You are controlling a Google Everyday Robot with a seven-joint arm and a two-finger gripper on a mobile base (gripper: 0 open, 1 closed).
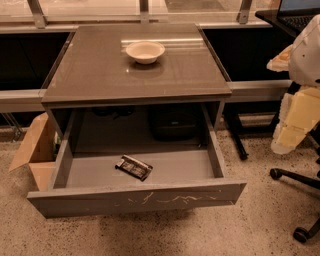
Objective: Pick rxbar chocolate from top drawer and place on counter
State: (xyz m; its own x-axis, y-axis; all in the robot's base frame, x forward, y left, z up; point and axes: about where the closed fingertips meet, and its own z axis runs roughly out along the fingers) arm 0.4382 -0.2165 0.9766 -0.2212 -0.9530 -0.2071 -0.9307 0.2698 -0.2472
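Observation:
The rxbar chocolate (133, 167), a small dark wrapped bar with pale markings, lies flat on the floor of the top drawer (75, 200), a little left of its middle. The drawer is pulled fully out, its scratched grey front facing me. Above it is the glossy grey-brown counter (95, 75). My gripper (291, 126), pale yellow under the white arm (306, 50), hangs at the right edge of the camera view. It is well to the right of the drawer, away from the bar, and nothing shows in it.
A cream round bowl (145, 51) stands on the counter's far middle. An open cardboard box (35, 150) sits on the floor left of the table. Chair legs with castors (299, 234) are at the lower right. A laptop (300, 12) is at the top right.

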